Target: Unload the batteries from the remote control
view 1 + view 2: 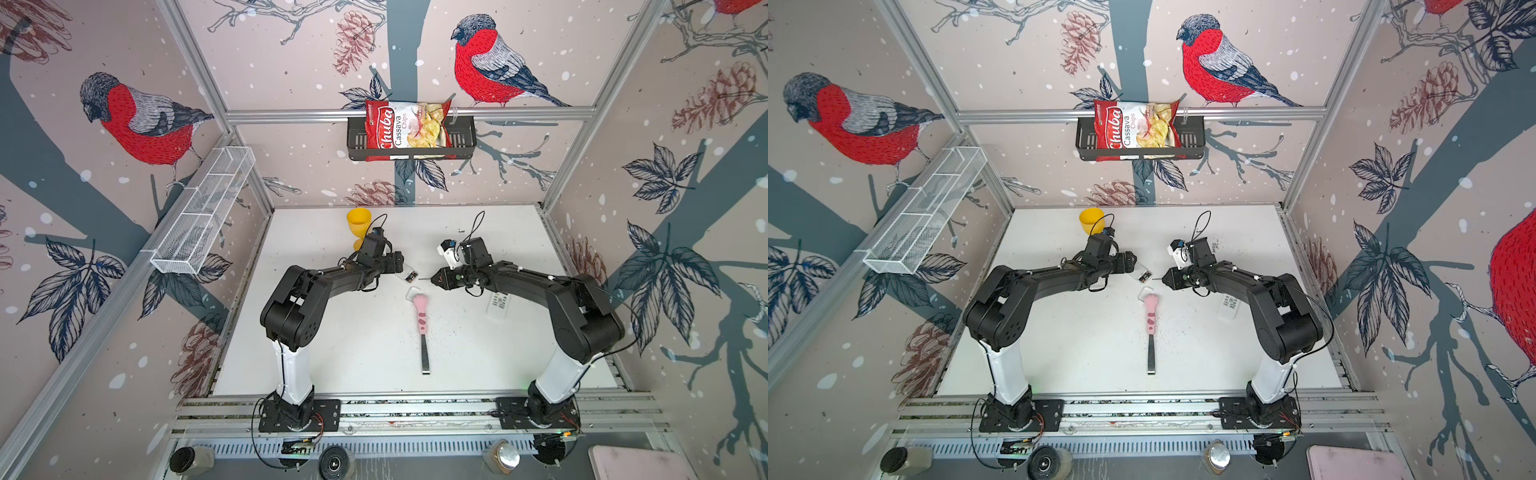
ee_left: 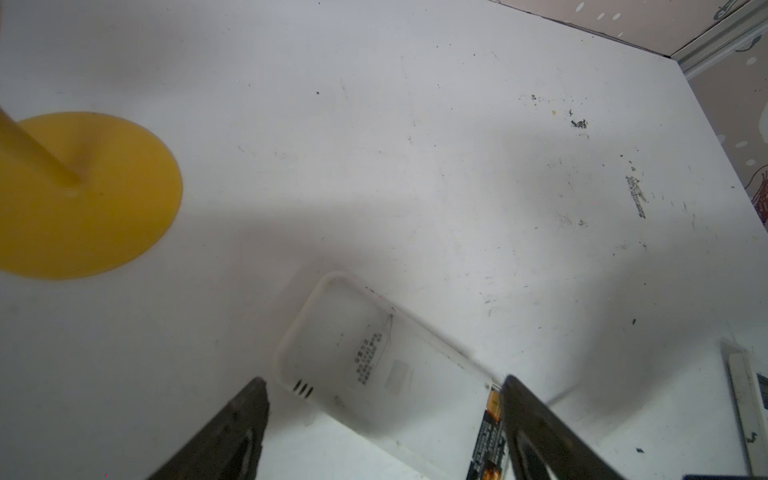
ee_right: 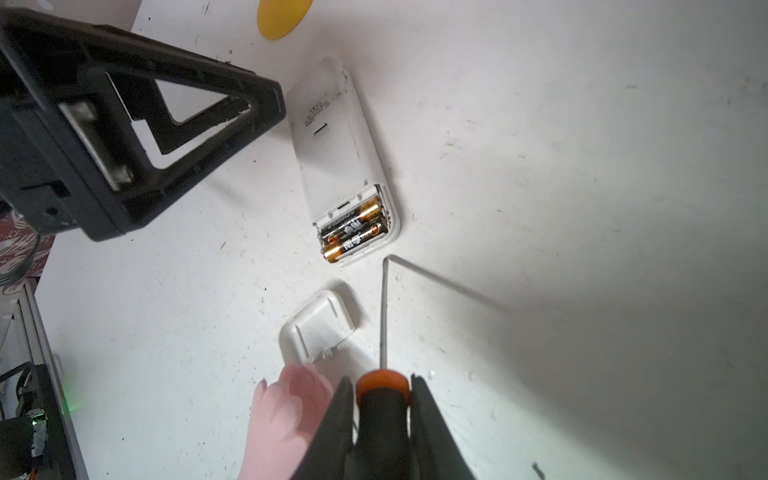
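the batteries [image 3: 353,232] lie side by side in the open bay at one end of the remote control [image 3: 332,149], just ahead of the tip of the screwdriver [image 3: 381,409]. the right pincer [image 3: 380,386] is clamped on its orange-and-black handle. the left pincer [image 2: 384,379] stands wide open with the remote between its fingers; if they touch it, we cannot tell.

we judge the step in hand to be the prying. the cover [image 3: 318,328] is off and rests on the desk [image 3: 582,208] between the right pincer and the remote, and no cell is out yet. next, the tip must go under one cell and lift it, while the left pincer steadies the remote.

a pink-handled tool [image 3: 286,415] lies just beside the right pincer. a yellow goblet [image 1: 358,226] stands beyond the left pincer, and a second remote [image 1: 498,305] lies by the right forearm. we think none blocks the way.
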You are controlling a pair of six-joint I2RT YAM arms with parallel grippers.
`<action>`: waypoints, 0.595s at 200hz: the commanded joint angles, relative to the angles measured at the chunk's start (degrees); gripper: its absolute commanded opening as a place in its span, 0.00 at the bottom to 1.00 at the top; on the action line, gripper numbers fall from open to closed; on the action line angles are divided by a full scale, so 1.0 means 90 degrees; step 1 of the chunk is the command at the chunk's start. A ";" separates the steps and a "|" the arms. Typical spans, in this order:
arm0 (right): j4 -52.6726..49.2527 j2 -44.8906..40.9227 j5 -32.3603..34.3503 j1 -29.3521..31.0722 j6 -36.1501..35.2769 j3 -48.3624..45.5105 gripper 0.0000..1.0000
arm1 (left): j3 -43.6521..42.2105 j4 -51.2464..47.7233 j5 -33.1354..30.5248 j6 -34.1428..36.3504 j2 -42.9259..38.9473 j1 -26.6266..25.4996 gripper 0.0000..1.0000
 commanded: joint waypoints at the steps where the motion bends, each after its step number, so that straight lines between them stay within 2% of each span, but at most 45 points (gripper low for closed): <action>1: 0.0175 0.0144 -0.0048 0.0013 0.0011 0.0169 0.00 | 0.0045 -0.0097 -0.0026 0.0072 -0.0016 0.0015 0.87; 67: 0.0053 0.0304 -0.0047 0.0019 -0.0103 0.0408 0.00 | -0.0053 -0.0085 -0.0004 0.0018 0.0004 0.0015 0.82; 119: -0.0445 -0.0062 0.0529 0.0112 -0.0351 0.0477 0.00 | 0.0217 -0.0459 -0.0269 0.0260 0.0120 0.0015 0.77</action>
